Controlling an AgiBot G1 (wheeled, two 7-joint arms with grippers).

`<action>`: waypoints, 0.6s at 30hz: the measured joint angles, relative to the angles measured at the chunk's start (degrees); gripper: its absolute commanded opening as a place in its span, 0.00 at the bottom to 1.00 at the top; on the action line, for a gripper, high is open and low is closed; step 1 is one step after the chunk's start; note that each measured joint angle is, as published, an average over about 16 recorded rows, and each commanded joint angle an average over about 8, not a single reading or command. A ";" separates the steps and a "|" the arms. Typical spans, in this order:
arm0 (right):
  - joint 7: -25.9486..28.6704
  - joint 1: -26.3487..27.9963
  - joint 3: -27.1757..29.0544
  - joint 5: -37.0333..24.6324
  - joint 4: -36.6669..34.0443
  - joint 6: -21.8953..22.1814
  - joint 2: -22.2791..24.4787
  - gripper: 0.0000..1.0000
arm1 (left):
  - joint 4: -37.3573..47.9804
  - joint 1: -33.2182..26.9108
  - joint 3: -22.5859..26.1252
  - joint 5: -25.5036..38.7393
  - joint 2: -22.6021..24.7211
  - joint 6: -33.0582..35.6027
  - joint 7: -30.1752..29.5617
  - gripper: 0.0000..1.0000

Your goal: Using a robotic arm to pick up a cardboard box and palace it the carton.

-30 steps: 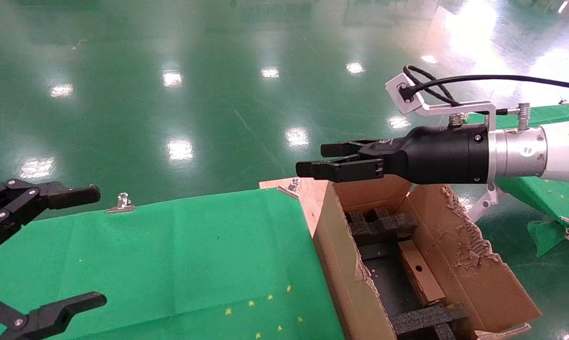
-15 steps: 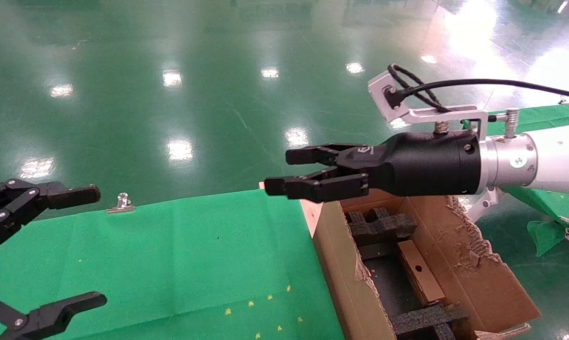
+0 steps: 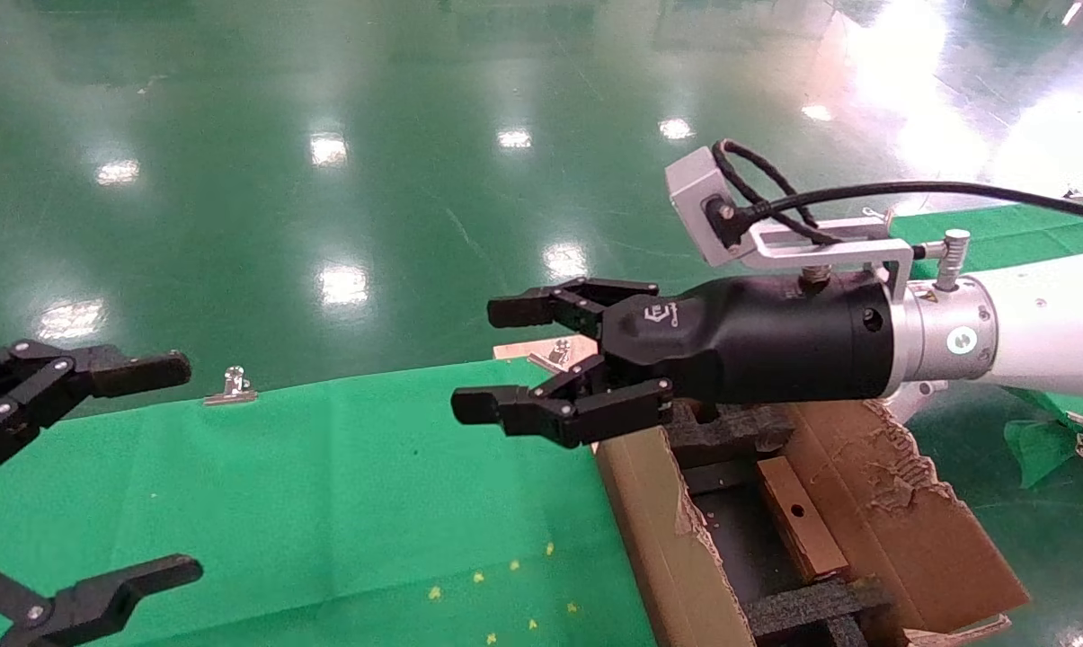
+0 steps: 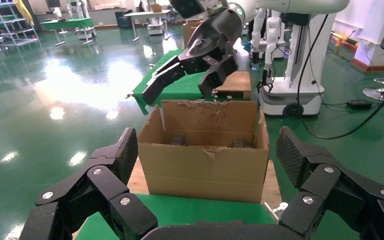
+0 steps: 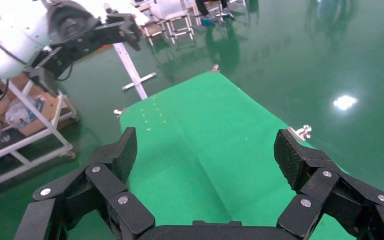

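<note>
Head view: my right gripper [image 3: 525, 364], jaws open and empty, should stay high, clear of the carton [image 3: 901, 503] flaps, over the green table [image 3: 325, 485].

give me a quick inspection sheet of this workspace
surface: green cloth held by a metal clip; small yellow specks near its front
job's things: cardboard box lying inside the carton among black foam inserts; flaps torn
clutter: nothing seen
grippers: right gripper open, empty, over the carton's edge and cloth; left gripper open, empty, at the cloth's left
cables: black cable from the wrist camera bracket
surroundings: glossy green floor; other robots in the wrist views
</note>
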 measured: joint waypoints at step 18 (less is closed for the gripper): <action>-4.01 -14.32 23.65 -6.71 6.92 -5.32 -2.08 1.00 | 0.00 -0.01 0.05 -0.03 -0.02 -0.02 0.03 1.00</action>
